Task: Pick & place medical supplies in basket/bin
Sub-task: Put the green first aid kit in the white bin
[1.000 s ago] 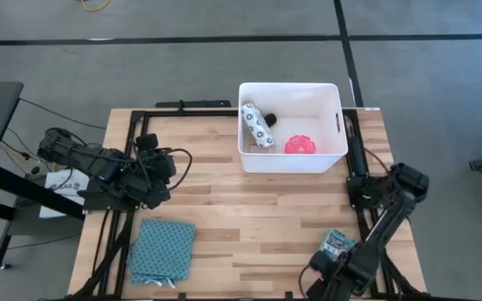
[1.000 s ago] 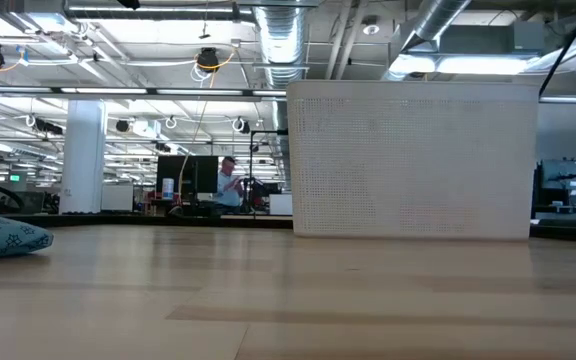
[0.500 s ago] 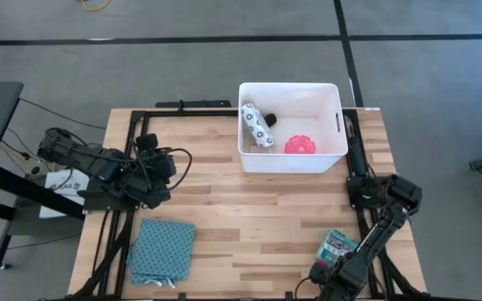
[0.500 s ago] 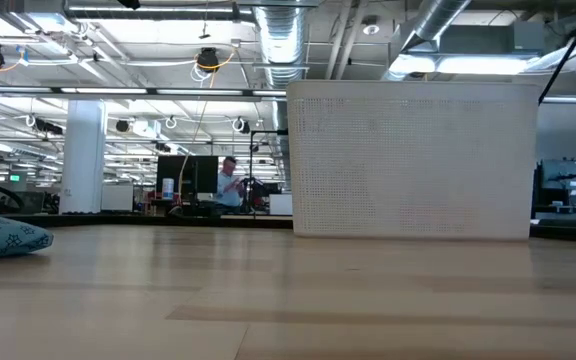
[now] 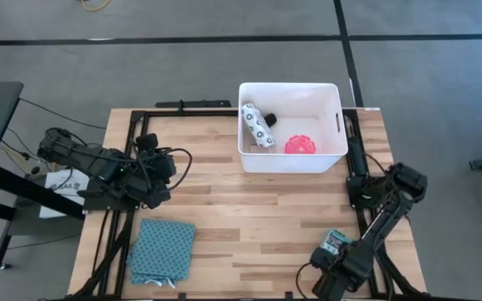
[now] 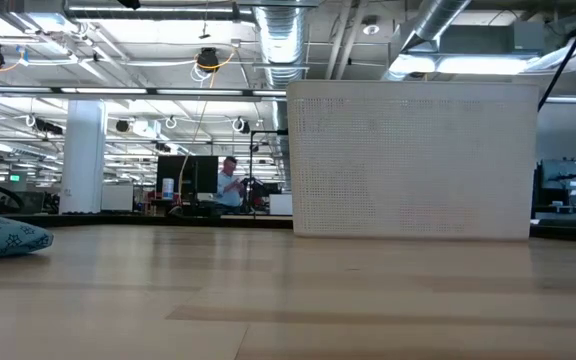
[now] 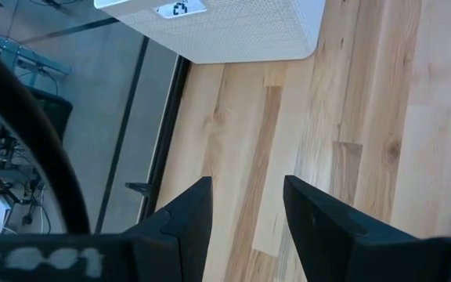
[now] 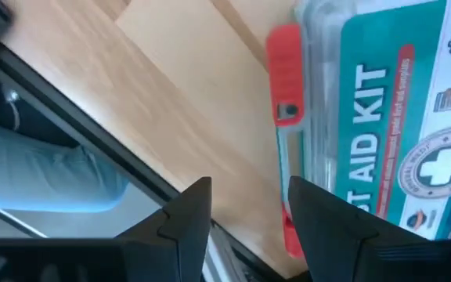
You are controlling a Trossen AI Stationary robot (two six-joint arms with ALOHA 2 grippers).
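With its fingers apart, the right gripper is being positioned at the first-aid box, five o'clock on the table; squarer alignment is being advised.

right arm: elbow swung back outward past the worktop edge after folding inward.
right tool: shifted slightly along the near edge, now just beside the first aid kit, fingers apart.

Even, bright overhead light; soft shadows on surface. Low view: ceiling lamps glare (background sharp). Right wrist view: green-and-red box close, slightly blurred.
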